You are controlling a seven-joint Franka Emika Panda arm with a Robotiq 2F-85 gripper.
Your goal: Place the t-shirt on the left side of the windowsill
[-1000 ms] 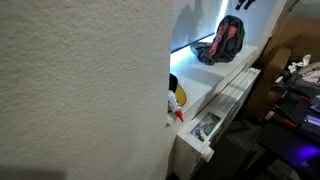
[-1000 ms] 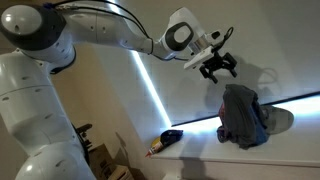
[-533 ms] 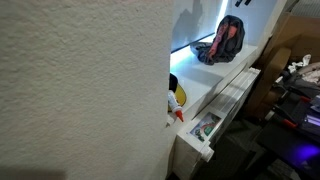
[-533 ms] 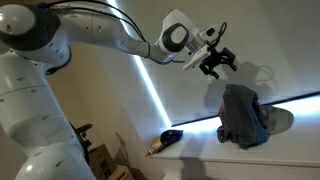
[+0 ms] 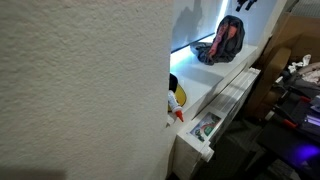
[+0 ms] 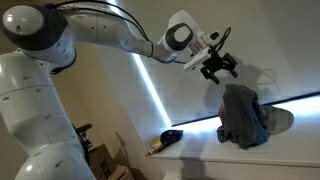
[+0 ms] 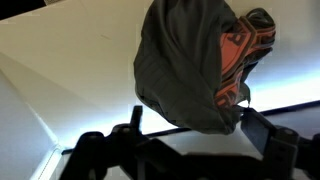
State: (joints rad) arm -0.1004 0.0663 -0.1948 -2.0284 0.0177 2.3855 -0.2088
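Grey t-shirt (image 6: 243, 115) heaped on windowsill (image 6: 200, 152); arm (image 6: 110, 35) outstretched, hand (image 6: 220, 68) above it (fingers spread, empty).

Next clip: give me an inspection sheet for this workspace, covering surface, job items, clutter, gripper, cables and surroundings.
Surface: windowsill, pale, with a bright strip of light along the window.
Job's things: t-shirt, dark grey with a red-orange part, bunched in a heap on the windowsill.
Clutter: small dark and yellow object on the windowsill, apart from the t-shirt; too small to identify.
Grippers: gripper open and empty, above the t-shirt, not touching it.
Cables: nothing seen on the windowsill.
Surroundings: textured wall blocks much of an exterior view; cardboard boxes stand beyond the windowsill.
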